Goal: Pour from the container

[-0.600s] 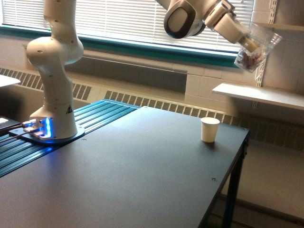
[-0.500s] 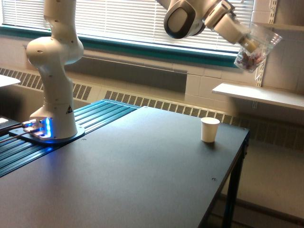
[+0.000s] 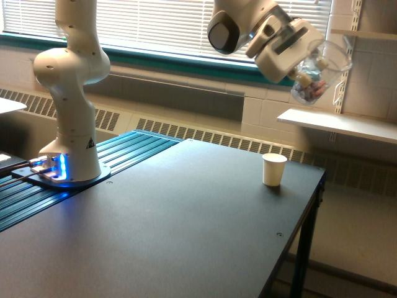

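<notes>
The clear rounded plastic container (image 3: 315,73) with multicoloured bits inside hangs tilted, high above the small white paper cup (image 3: 273,169) on the dark table (image 3: 186,230). The white gripper (image 3: 296,62) clamps it.

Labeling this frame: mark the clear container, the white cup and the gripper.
clear container (image 3: 316,71), exterior view, on its see-through wall above the coloured bits
white cup (image 3: 273,170), exterior view, mid side wall
gripper (image 3: 296,69), exterior view, where the fingers meet the container
</notes>
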